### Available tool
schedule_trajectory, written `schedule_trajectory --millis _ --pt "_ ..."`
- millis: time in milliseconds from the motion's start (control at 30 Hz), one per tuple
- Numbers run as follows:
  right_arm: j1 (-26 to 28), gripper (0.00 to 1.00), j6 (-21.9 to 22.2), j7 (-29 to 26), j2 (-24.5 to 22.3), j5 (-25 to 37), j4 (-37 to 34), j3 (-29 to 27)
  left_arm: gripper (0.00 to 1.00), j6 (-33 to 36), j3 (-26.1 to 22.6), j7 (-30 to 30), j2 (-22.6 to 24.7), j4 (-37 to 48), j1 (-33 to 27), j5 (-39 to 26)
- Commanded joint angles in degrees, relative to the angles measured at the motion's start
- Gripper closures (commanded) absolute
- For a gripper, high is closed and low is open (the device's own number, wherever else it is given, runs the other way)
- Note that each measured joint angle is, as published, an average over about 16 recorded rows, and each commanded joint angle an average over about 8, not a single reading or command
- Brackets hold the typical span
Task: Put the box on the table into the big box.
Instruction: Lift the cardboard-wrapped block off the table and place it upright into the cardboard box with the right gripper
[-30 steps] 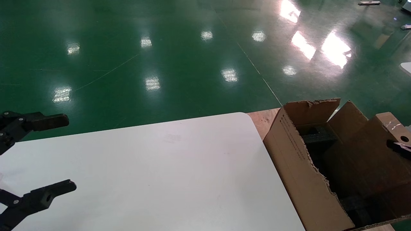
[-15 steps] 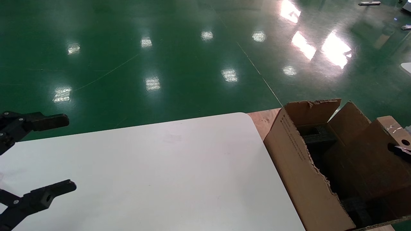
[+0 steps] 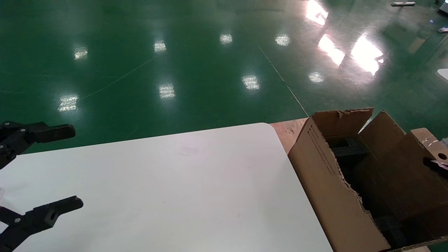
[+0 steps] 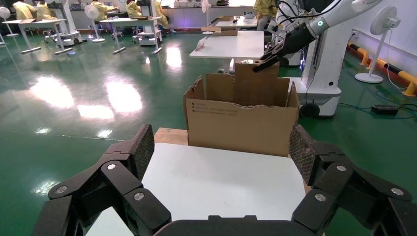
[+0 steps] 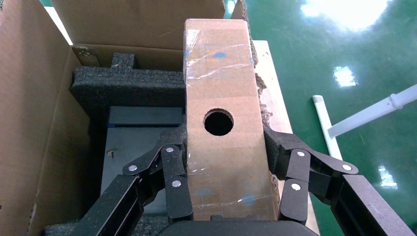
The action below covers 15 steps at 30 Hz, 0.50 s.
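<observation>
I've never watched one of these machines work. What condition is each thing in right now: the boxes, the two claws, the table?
small holed box: clamped in the right gripper, held partly inside the big carton.
big carton: open, flap edges torn, black foam inside.
right gripper: shut on the small holed box.
left gripper: open, holding nothing, over the table.
white table: nothing visible on its top.
</observation>
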<state>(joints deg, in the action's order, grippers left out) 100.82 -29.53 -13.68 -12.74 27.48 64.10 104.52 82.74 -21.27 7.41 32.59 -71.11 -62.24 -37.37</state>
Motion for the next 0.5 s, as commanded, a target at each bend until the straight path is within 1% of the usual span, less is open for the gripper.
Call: schedule_trajectory --millis 33,500 --pt "0.3 1.00 -0.3 0.5 0.4 -0.3 -0.7 0.3 0.00 0.0 0.0 0.0 0.0 0.0 0.0 0.0" --pt "2.5 1.00 -0.5 4.0 3.9 -4.4 -4.0 3.1 0.00 0.0 0.0 0.0 0.0 0.0 0.0 0.0"
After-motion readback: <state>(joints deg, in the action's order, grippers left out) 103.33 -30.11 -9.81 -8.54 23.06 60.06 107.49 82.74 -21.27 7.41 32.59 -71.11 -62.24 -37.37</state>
